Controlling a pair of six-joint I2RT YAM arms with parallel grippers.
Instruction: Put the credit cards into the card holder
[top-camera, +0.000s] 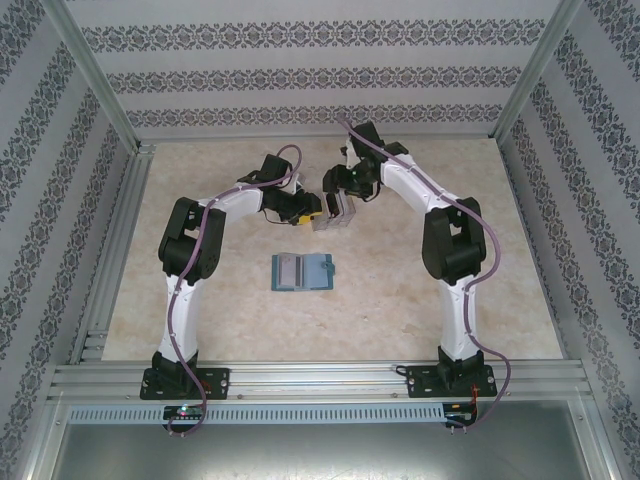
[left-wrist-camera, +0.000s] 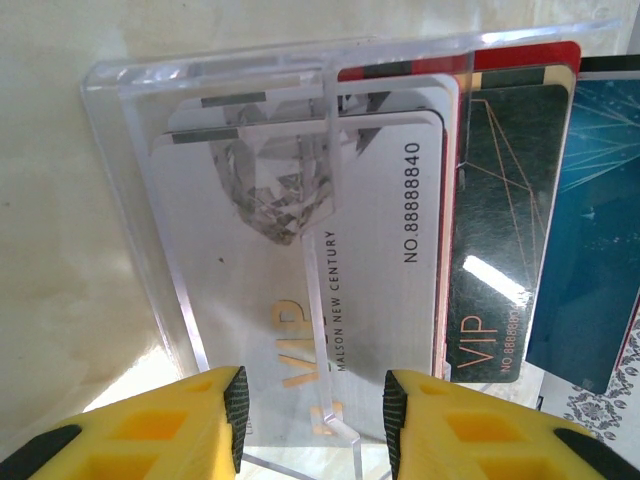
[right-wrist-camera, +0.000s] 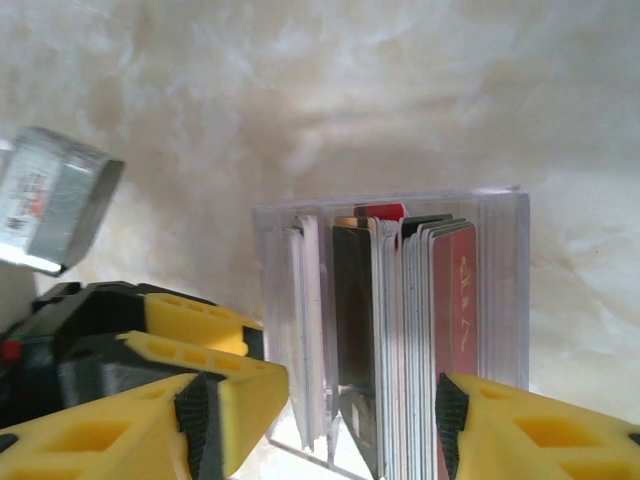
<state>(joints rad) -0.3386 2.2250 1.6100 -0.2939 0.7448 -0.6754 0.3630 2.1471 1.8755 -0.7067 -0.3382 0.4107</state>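
While upright in clear stand (left-wrist-camera: 130, 180), pale card (left-wrist-camera: 370, 300): "VIP", "NO.88888840".

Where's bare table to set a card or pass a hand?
Free: beige tabletop between the teal bifold wallet and the arm bases, and outboard of each arm. Crowded: left gripper and right gripper at the clear plastic card stand.
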